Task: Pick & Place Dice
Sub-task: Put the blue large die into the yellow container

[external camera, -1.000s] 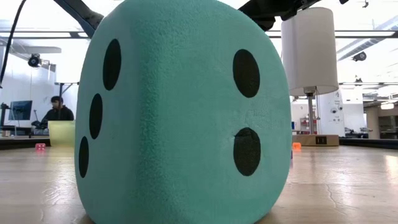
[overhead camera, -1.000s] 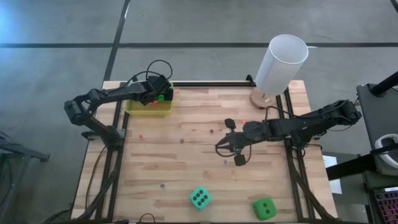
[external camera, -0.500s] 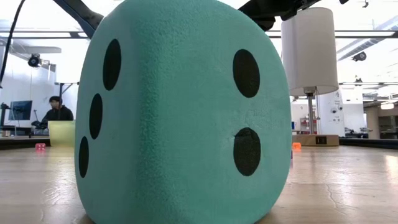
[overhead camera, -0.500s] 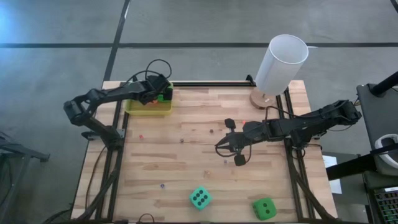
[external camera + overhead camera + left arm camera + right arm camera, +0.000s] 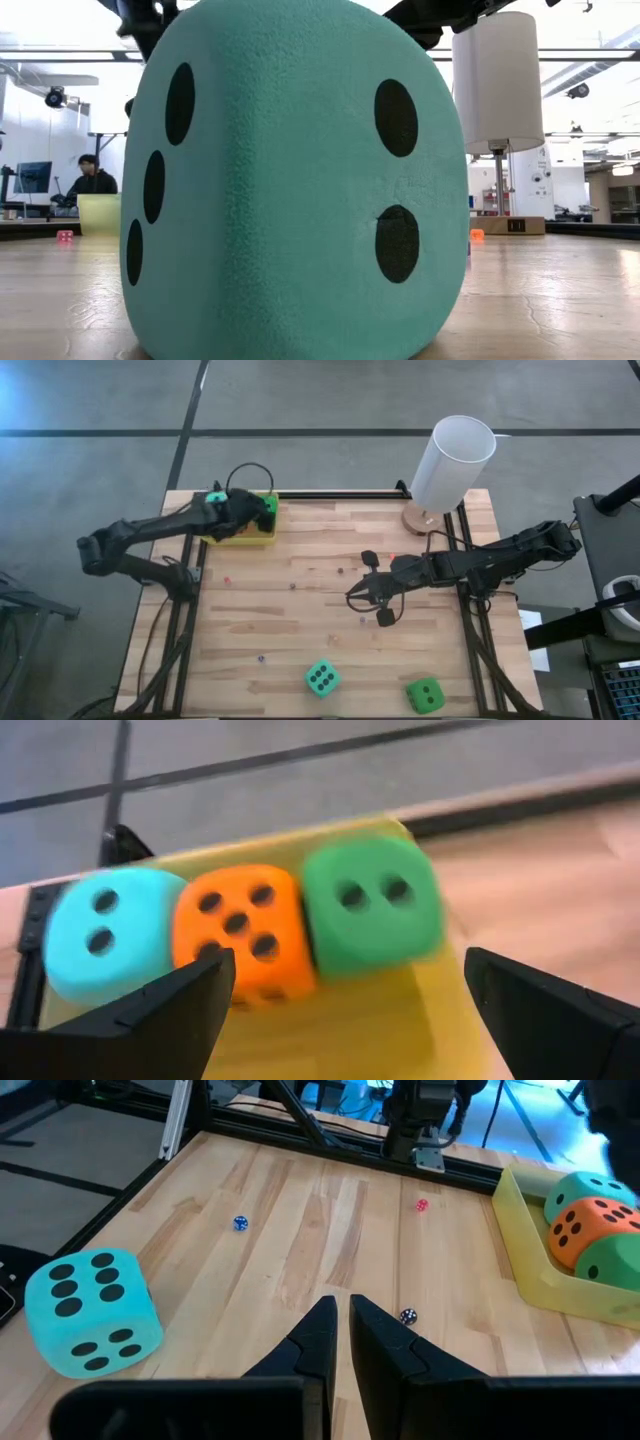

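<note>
At the 11 o'clock corner of the wooden desk (image 5: 300, 610), a translucent yellow tray (image 5: 240, 538) is placed, and three dice are seen inside it in the left wrist view: a teal die (image 5: 100, 935) with two pips shown, an orange-red die (image 5: 240, 930) with five pips shown, and a bright green die (image 5: 372, 905) with two pips shown. They are set in one row, each touching the next, with the orange-red one between the other two. The left tool (image 5: 232, 512) is held above this tray with its fingers (image 5: 150, 1015) spread wide, and nothing is gripped between them.

Near the 6 o'clock edge of the desk, a second teal die (image 5: 321, 678) is found, with six pips on its top face. Toward 3 o'clock from it, a second bright green die (image 5: 425, 695) is seen, apart from the teal one. In the low view this teal die (image 5: 300, 180) fills most of the picture.

Close to the middle of the desk, slightly toward 3 o'clock, the right tool (image 5: 372, 600) is kept well above the wood. Its fingers (image 5: 318, 1342) are brought almost together, with only a thin gap, and nothing is held by them.

At the 1 o'clock corner, a white lamp (image 5: 452, 465) on a round wooden base is standing. A few tiny dice are scattered over the desk.
</note>
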